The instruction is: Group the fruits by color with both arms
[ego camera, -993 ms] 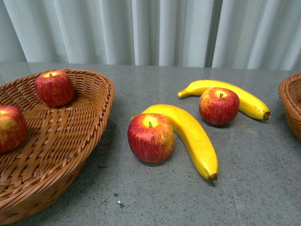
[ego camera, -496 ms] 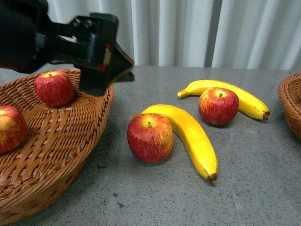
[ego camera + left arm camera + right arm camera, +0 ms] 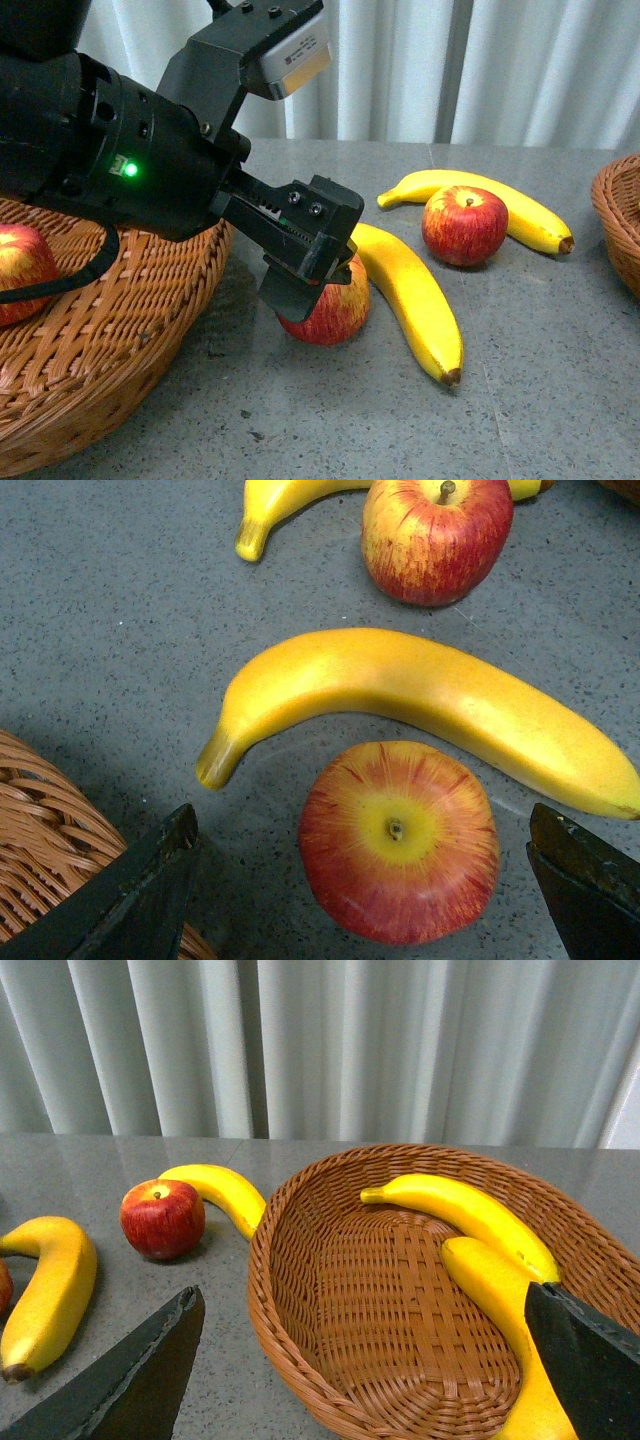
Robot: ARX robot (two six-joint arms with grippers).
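While left claw (image 3: 365, 880) gapes empty, two table apples (image 3: 398, 840), maybe four bananas (image 3: 420, 705).

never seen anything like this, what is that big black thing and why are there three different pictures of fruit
The big black thing is the robot's left arm, ending in its left gripper, a two-fingered claw. The job is sorting fruit by colour into baskets.

The front picture is taken from the robot's body, looking ahead. The other two come from small cameras on each wrist, so the dark shapes at their lower corners are that gripper's own fingers.

On the grey table lie two apples and two bananas. The left gripper hangs open over the nearer apple, which lies beside a banana; nothing is held. The left basket shows one red apple. The right gripper is open, empty, over the right basket, which holds two bananas.
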